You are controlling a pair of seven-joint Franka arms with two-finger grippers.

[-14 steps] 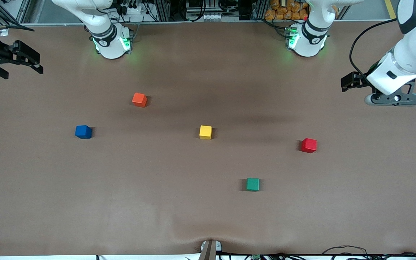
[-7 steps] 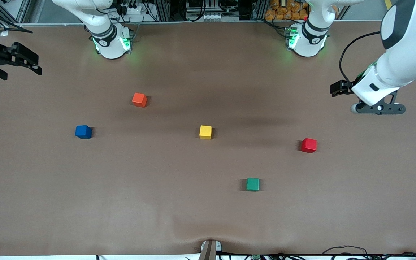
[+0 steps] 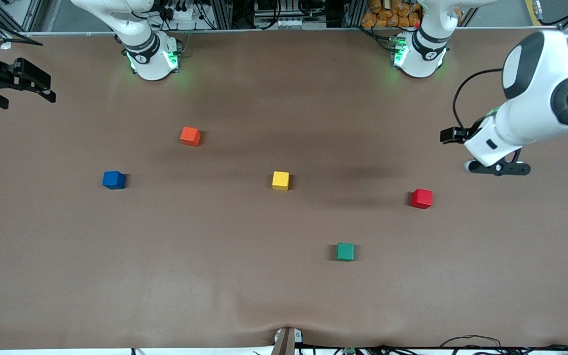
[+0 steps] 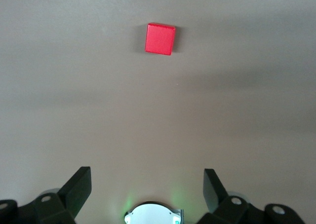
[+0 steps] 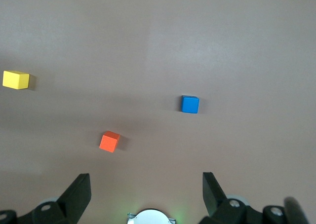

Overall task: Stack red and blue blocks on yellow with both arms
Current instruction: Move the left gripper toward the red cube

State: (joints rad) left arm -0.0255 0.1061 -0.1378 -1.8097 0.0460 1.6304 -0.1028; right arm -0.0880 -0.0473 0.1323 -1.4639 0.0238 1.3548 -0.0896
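Red block on table, well apart from left gripper, jaws spread

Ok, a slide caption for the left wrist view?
Open left gripper above the brown table, red block lying ahead, untouched.

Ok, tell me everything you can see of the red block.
The red block is a small plain cube, bright red with a smooth matte finish and no markings. It sits flat on the brown table, toward the left arm's end, alone and untouched. It lies a little nearer the front camera than the yellow block. The left gripper hangs open above the table close by, holding nothing.
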